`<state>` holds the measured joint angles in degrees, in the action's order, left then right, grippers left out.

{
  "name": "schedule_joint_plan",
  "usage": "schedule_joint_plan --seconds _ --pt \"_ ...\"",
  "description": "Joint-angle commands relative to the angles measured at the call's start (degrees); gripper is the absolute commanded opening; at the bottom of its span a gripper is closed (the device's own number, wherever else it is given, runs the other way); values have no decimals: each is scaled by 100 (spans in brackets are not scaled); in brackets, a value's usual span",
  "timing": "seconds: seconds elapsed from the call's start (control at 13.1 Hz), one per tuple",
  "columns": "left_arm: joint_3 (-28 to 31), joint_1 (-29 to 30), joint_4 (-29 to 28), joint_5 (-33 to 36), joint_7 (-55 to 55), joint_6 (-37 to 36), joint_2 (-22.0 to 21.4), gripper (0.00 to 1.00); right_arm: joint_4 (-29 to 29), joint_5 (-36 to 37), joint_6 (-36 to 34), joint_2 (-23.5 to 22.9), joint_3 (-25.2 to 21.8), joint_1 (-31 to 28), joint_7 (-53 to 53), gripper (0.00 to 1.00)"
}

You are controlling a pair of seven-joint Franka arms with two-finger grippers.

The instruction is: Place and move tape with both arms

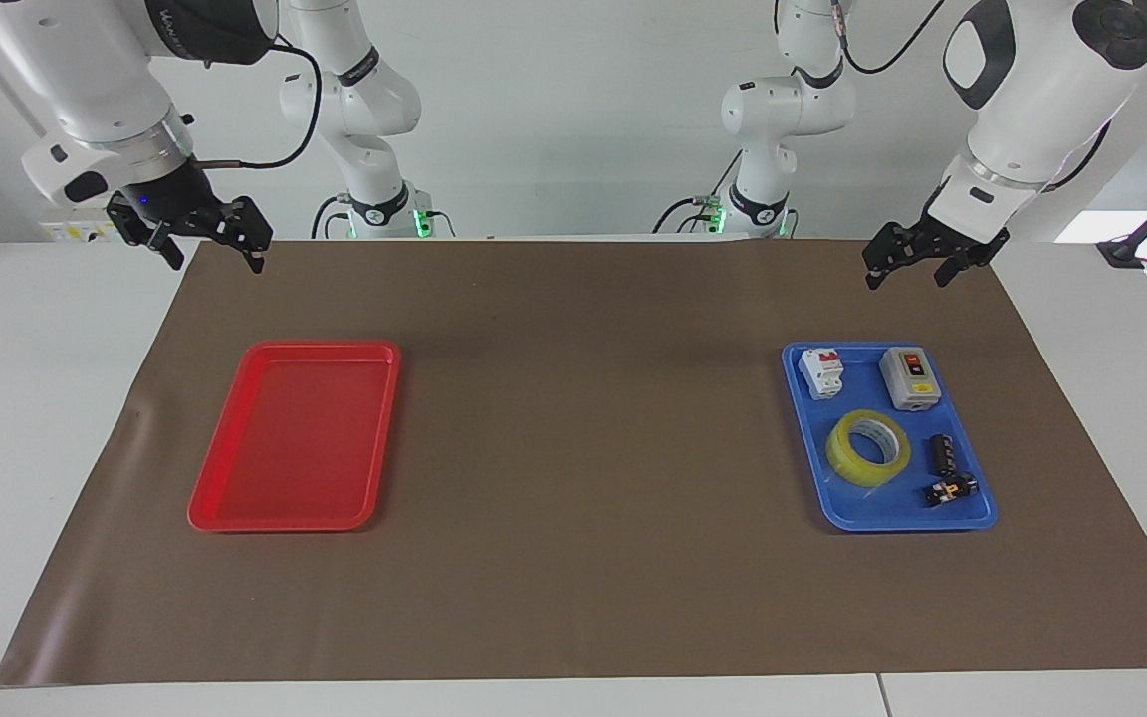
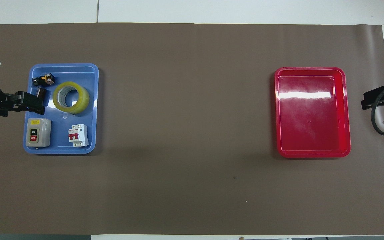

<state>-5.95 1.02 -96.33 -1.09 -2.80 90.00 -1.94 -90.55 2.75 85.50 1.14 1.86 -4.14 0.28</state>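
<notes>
The tape (image 1: 867, 448) (image 2: 71, 97), a yellow translucent roll with a pale core, lies flat in the blue tray (image 1: 889, 523) (image 2: 62, 150) toward the left arm's end of the table. My left gripper (image 1: 907, 279) (image 2: 32, 101) hangs open and empty, high in the air over that tray's outer edge and well apart from the tape. My right gripper (image 1: 217, 265) (image 2: 375, 100) also hangs open and empty, over the brown mat's edge by the red tray (image 1: 235, 521) (image 2: 312, 154). The red tray holds nothing.
The blue tray also holds a grey on/off switch box (image 1: 909, 378) (image 2: 38, 132), a white circuit breaker (image 1: 821, 372) (image 2: 78, 135), a black cylindrical part (image 1: 942, 453) and a small black-and-orange part (image 1: 950, 490) (image 2: 44, 79). A brown mat (image 1: 583, 448) covers the table. The two arms' white bases (image 1: 364, 119) stand at the robots' end.
</notes>
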Motion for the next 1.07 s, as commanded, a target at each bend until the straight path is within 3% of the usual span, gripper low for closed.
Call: schedule_joint_plan --seconds 0.0,0.99 --pt "24 -14 44 -75 69 -70 -8 100 55 -108 -51 -17 7 -61 -98 100" --pt "15 -14 -79 -75 -1 201 -52 100 55 -108 -60 -17 7 -61 -107 100"
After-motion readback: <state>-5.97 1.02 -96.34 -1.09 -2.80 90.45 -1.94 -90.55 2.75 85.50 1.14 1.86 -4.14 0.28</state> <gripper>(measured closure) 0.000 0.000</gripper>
